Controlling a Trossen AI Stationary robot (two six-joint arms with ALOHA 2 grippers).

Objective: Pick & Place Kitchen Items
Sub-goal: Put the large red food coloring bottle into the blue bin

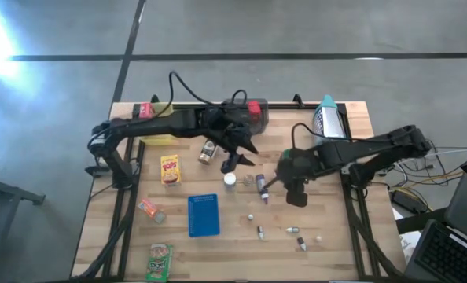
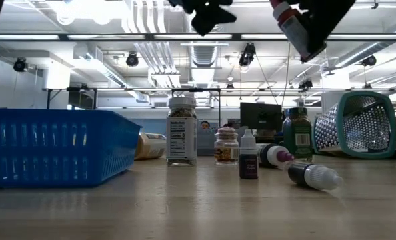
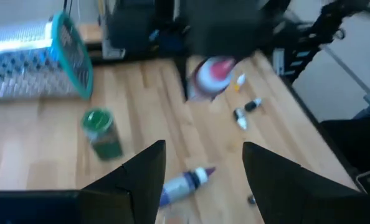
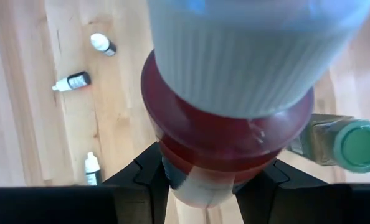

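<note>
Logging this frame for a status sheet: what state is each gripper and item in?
Left gripper: open, empty, raised.
Right gripper: shut on red-and-white bottle, raised.
Grater: lying on its side.
Spice jar: upright.
Centre dropper bottle: upright.
Nearest dropper bottle: lying down.
Blue basket: upright.

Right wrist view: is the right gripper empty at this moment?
No. The right gripper is shut on a small bottle with a white ribbed cap and a red collar, held between its two dark fingers.
</note>
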